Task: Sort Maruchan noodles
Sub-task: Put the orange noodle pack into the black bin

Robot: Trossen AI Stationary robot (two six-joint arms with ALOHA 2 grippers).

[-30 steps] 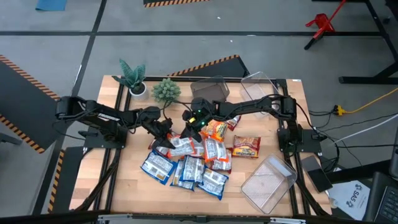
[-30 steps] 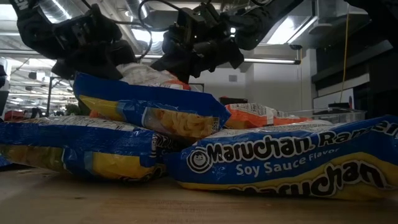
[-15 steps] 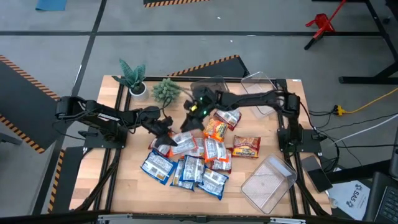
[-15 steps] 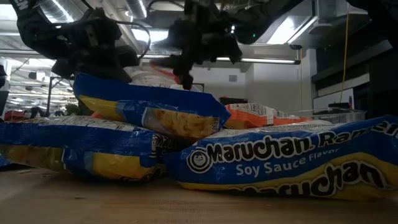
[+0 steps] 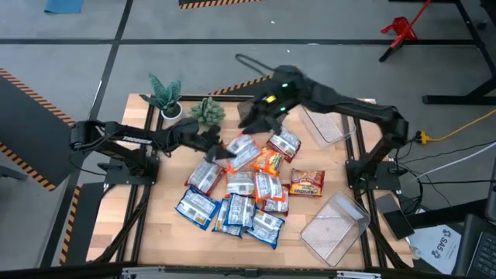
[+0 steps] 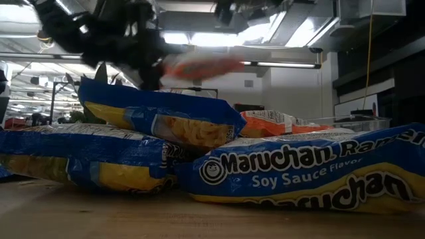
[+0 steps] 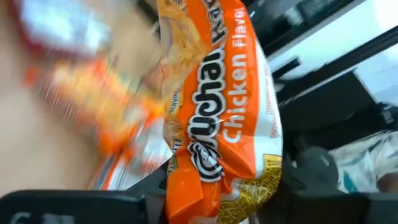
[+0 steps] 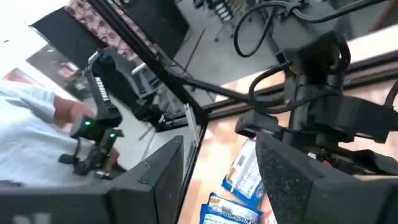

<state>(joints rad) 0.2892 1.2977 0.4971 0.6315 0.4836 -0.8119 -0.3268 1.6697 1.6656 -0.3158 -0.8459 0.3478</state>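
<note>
The Maruchan noodles lie in a loose pile (image 5: 240,201) on the wooden table: blue-and-white packets (image 6: 312,169) at the near side, orange ones (image 5: 270,161) and a red-brown one (image 5: 306,182) toward the right. My left gripper (image 5: 215,149) reaches in from the left and is shut on an orange Chicken Flavor packet (image 7: 217,118), which hangs above the pile's far side. My right gripper (image 5: 256,118) hovers high over the table's far part. It is open, with nothing between its fingers (image 8: 292,168). My left gripper pinches the orange packet at one short end (image 7: 214,196) between its two fingers. The fingers come from the table's left, roughly level. The packet sticks out past them toward the right (image 5: 244,151), lifted clear of the pile.
Clear plastic bins stand at the near right (image 5: 335,229) and the far right (image 5: 325,120). Two small potted plants (image 5: 165,97) (image 5: 207,112) stand at the far left. A person in a white top (image 8: 31,118) shows beyond the table in the right wrist view.
My left gripper has taken the orange packet up off the pile and carried it toward the far right. My right gripper has risen steeply from the pile and moved toward the table's far edge.
</note>
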